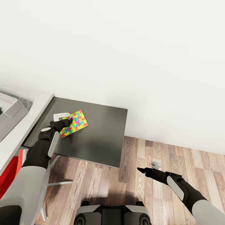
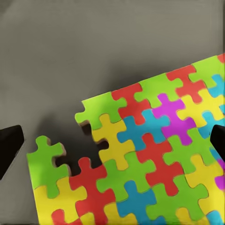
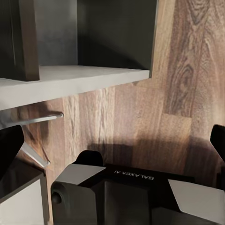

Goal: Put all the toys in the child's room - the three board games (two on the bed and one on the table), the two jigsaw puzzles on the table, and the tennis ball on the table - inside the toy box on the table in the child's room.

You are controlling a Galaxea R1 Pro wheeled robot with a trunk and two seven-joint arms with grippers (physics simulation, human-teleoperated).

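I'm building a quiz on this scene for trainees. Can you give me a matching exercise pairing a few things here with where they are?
Things:
1. jigsaw puzzle
2. toy box
3. left end effector
4. right end effector

Places:
a. on the pale grey table
b. above the wood floor
c. on the dark cabinet top
d. at the puzzle's edge

Pairs: 1-c, 2-a, 3-d, 4-b

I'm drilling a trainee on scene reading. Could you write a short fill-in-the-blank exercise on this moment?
1. The left claw is at the edge of a jigsaw ____.
2. The puzzle lies on the dark grey ____ top.
3. The right claw hangs over the wood ____.

Missing words: puzzle; cabinet; floor
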